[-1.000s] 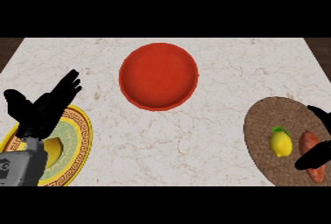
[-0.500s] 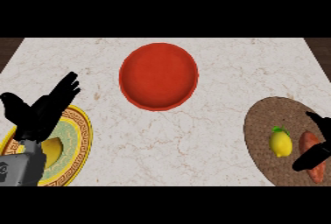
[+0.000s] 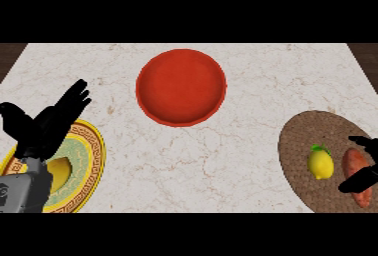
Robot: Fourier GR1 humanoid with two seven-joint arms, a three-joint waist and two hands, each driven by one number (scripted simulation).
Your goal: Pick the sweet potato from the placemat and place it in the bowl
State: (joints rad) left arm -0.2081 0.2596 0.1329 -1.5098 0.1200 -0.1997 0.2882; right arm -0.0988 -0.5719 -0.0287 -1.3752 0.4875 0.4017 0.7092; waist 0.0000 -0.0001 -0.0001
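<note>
None of the job looks finished yet: the sweet potato (image 3: 356,167) sits on the placemat (image 3: 297,150) under the right hand (image 3: 362,177), whose finger state I can't tell, bowl (image 3: 181,87) far off to its upper left, left hand (image 3: 48,125) resting open.

We see a big red bowl (image 3: 181,87) near the back of the white marble counter (image 3: 221,150), well apart from everything else. On the right lies a round brown placemat (image 3: 306,145) with a yellow lemon (image 3: 320,163) and an orange sweet potato (image 3: 355,165) side by side, and our right hand (image 3: 362,175) is over the sweet potato, its black fingers covering part of it. On the left our left hand (image 3: 48,125) rests open with fingers up, above a plate (image 3: 92,160) with a yellow and red rim.
</note>
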